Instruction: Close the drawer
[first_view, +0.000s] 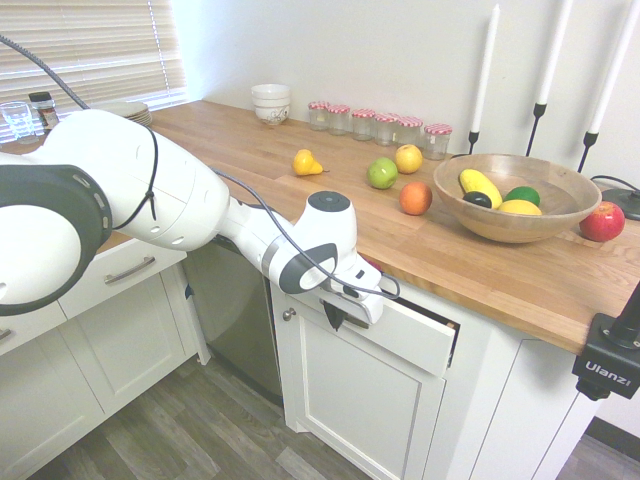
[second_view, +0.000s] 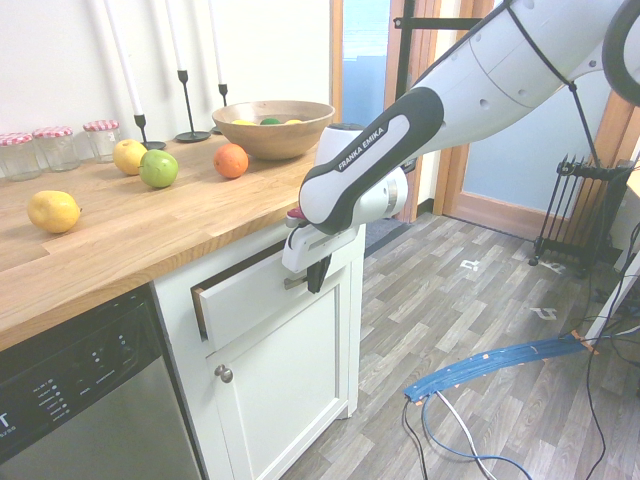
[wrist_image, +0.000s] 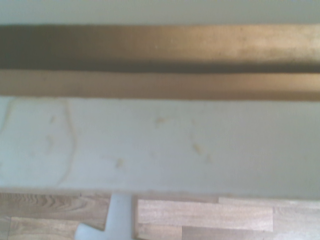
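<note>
In the first exterior view, going left to right, the gray dishwasher (first_view: 235, 305) is beside the cabinet with the drawer (first_view: 405, 333). The gripper (first_view: 347, 312) points down at the drawer's front, just below the edge of the wooden counter (first_view: 500, 285). Its two fingers are together, near the curved silver handle (second_view: 295, 282); I can't tell if they touch it. The wood-look floor (first_view: 235, 430) spreads out in front and gives room down low.

The drawer is right under the counter and over a white cupboard door (first_view: 365, 395). It is a bit open. Its front is white, flat and wide. A dark gap shows behind it, and the wrist view shows light brown wood behind the white front's top edge. The white has a few faint tan marks.

On the counter, left to right, I count one stack of white bowls (first_view: 271, 105), one yellow pear (first_view: 306, 163), six glass jars (first_view: 385, 128) with red and white lids, one green apple (first_view: 381, 173), one round yellow fruit (first_view: 408, 158), one orange (first_view: 416, 198), one big wooden bowl (first_view: 510, 225) with four fruits (first_view: 482, 188) showing, three tall white candles (first_view: 548, 55) in black holders, and one red apple (first_view: 603, 222).
</note>
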